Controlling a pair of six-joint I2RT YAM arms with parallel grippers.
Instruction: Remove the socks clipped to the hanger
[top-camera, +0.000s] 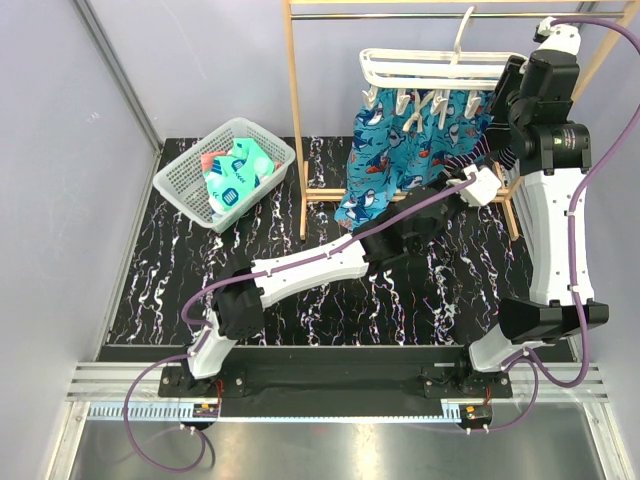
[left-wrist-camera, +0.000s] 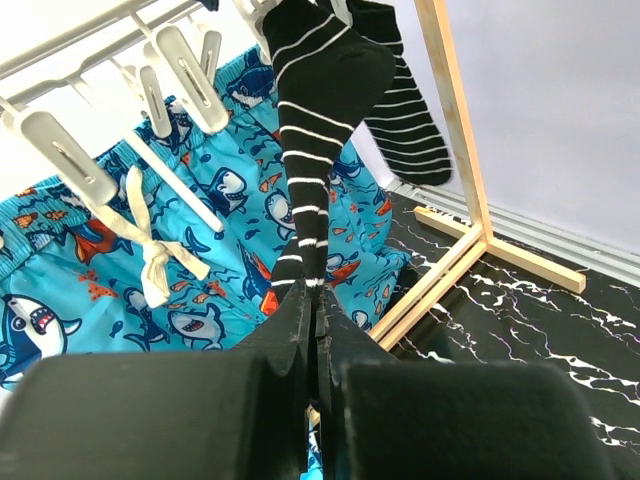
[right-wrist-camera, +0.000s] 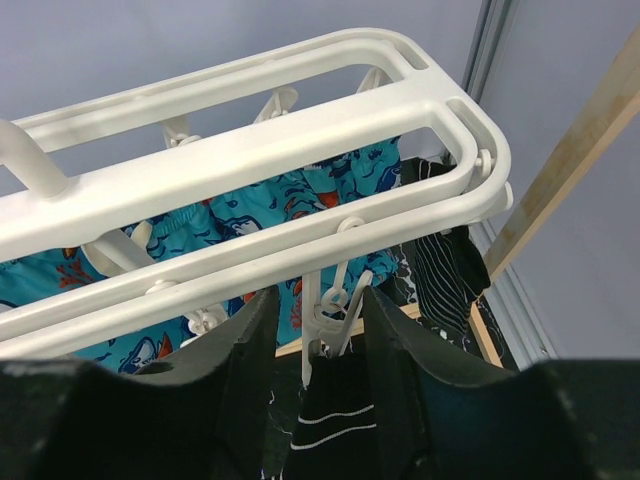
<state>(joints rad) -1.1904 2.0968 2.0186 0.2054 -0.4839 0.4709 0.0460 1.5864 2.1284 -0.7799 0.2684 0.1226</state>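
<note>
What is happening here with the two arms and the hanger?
The left gripper is shut on the lower end of a black-and-white striped sock that hangs from the white plastic slatted hanger. The right gripper stands open around the small white clip holding that sock. Teal and coral socks already lie in the white mesh basket.

My left gripper is black, and so is my right gripper. The striped sock is black with thin white bands; the second sock matches. The hanger and clips are white. The cloth is bright blue with sharks, orange-red flecks and a white drawstring. The rack is pale wood. The table is black, veined white. The basket is white, holding teal socks with white marks and a coral sock.
</note>
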